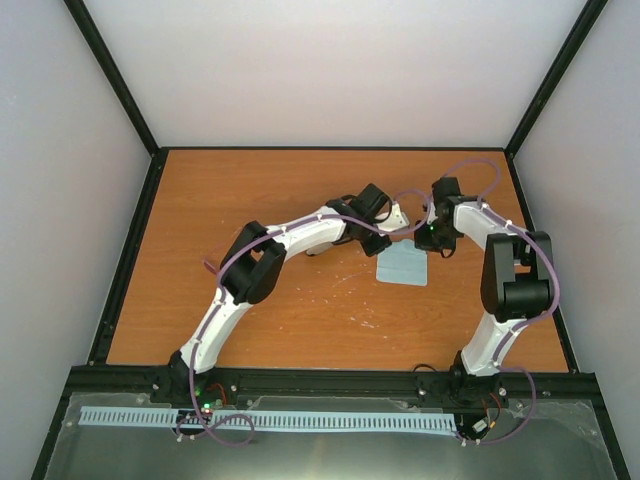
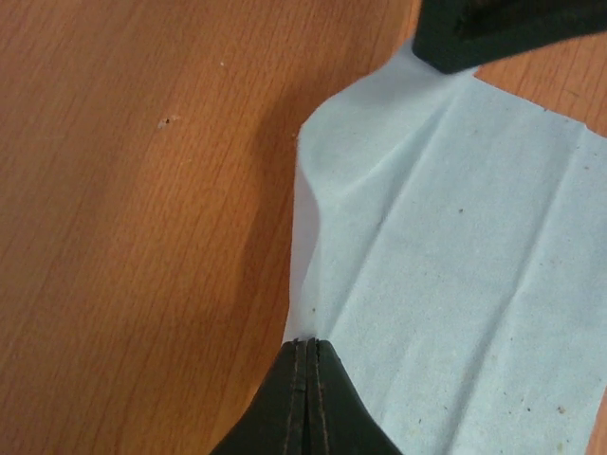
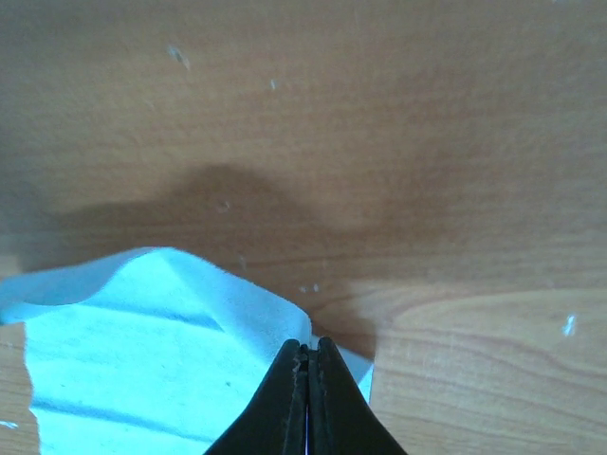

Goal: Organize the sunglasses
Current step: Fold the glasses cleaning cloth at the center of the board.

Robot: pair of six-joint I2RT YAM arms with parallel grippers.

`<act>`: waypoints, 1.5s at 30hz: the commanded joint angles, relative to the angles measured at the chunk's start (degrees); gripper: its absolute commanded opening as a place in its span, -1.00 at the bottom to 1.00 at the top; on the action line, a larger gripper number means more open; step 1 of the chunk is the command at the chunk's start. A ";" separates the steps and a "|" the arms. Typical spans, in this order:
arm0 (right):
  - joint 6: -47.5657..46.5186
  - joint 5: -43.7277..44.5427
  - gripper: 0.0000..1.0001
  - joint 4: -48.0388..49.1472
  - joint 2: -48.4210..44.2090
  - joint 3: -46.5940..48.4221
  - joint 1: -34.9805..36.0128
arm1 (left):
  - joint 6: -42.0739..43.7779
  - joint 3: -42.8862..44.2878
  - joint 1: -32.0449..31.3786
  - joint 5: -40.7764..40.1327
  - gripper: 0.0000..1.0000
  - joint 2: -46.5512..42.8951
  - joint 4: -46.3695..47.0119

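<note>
Clamped tight on adjacent cloth point(image 1: 403, 266) corners with left gripper point(image 2: 307, 349) and right gripper point(image 3: 305, 349); probably to lift it flat; no sunglasses in view.

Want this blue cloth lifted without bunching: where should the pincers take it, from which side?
The two far-edge corners of the cloth, one pincer each, from above: it lies thin and flat, so only corners pinch up. The left pincer and right pincer are shut there.
</note>
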 commanded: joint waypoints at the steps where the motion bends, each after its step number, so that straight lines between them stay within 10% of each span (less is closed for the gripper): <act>1: 1.16 -0.27 -0.94 0.66 -1.74 -2.59 0.37 | -1.12 -0.63 0.23 0.81 -0.99 -4.41 1.19; 45: 4.08 -2.45 -0.95 0.74 -5.94 -12.43 0.54 | -1.82 -16.36 -3.57 3.47 -0.99 -11.63 3.94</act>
